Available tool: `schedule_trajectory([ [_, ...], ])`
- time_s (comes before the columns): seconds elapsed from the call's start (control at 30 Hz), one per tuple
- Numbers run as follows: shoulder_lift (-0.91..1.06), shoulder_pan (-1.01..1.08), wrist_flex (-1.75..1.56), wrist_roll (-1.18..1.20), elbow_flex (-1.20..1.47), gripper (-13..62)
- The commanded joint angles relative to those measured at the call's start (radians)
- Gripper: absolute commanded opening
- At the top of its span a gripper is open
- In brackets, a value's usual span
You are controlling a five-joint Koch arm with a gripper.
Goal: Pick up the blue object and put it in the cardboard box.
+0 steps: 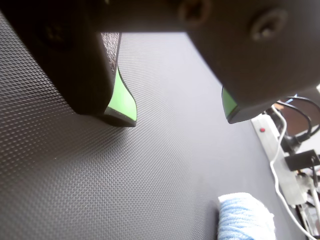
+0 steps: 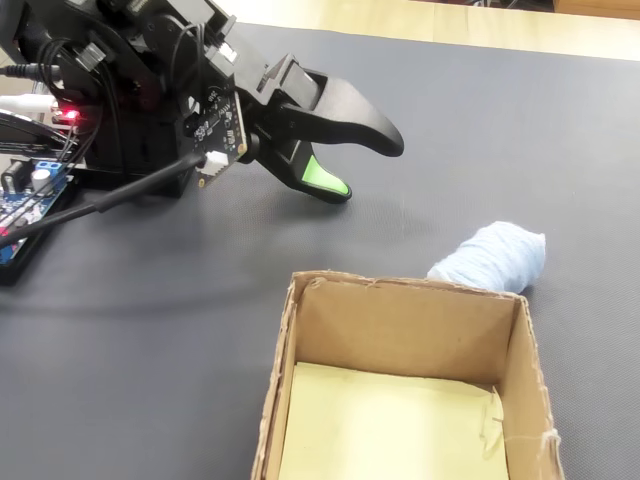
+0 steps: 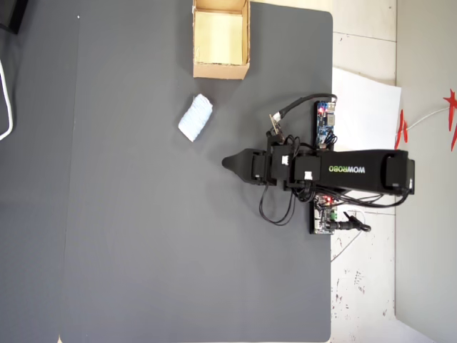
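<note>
The blue object (image 1: 245,217) is a pale blue yarn-like bundle lying on the dark mat at the bottom right of the wrist view. It rests just beyond the far right corner of the cardboard box (image 2: 400,300) in the fixed view (image 2: 495,258) and just below the box (image 3: 221,69) in the overhead view (image 3: 195,118). My gripper (image 1: 178,119) is open, its green-padded jaws wide apart with only mat between them. It hovers low over the mat (image 2: 365,168), apart from the bundle and the box, and its tip points left in the overhead view (image 3: 227,163).
A white power strip (image 1: 272,150) with cables lies along the mat's edge at the right of the wrist view. Circuit boards and wires (image 2: 20,190) sit by the arm's base. A white paper sheet (image 3: 368,107) lies off the mat on the floor.
</note>
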Motion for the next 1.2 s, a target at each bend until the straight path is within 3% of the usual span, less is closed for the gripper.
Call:
schedule_trajectory([
  [0.0, 0.084, 0.000, 0.091, 0.011, 0.037, 34.1],
  [0.77, 0.080, 0.037, -0.006, -0.034, -0.198, 34.3],
  [1.17, -0.025, 0.061, 0.270, -0.051, -0.546, 34.0],
])
